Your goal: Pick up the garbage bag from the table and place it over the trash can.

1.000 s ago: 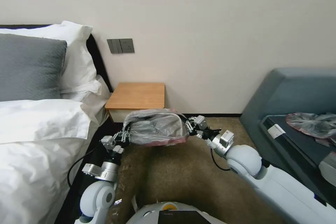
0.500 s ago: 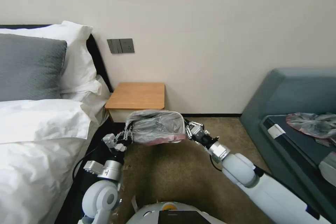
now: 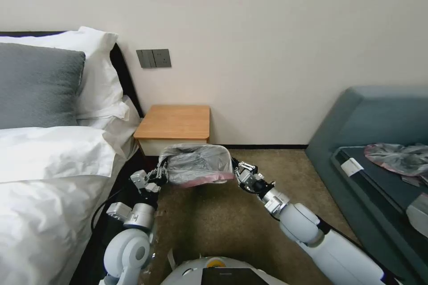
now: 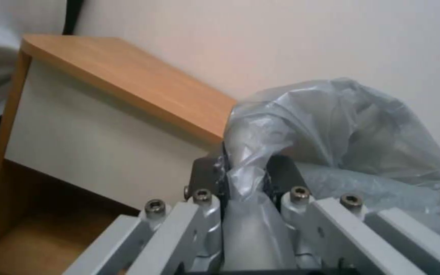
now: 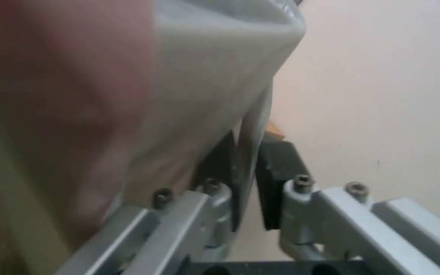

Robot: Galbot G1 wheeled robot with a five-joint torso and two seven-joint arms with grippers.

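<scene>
The garbage bag [image 3: 196,164], thin grey plastic with a pink-red edge, is stretched between my two grippers just in front of the table [image 3: 174,122]. It sags into a rounded rectangular outline, the trash can [image 3: 166,153], whose body is hidden under the plastic. My left gripper [image 3: 162,173] is shut on the bag's left edge; in the left wrist view a bunched fold of the bag [image 4: 332,126] runs between the pads of the left gripper [image 4: 244,179]. My right gripper [image 3: 236,171] pinches the right edge, and the right wrist view shows a thin sheet of the bag [image 5: 215,76] between the right gripper [image 5: 245,168] pads.
A bed [image 3: 40,173] with white and grey pillows lies close on the left. On the right is a blue-grey sofa [image 3: 370,116] with another flat grey plastic bag [image 3: 397,158] on it. Brown carpet [image 3: 223,227] lies open between them.
The right gripper has come slightly toward me and to the left with the bag. It hung open in a rounded outline before and still does. The right arm has dropped lower.
</scene>
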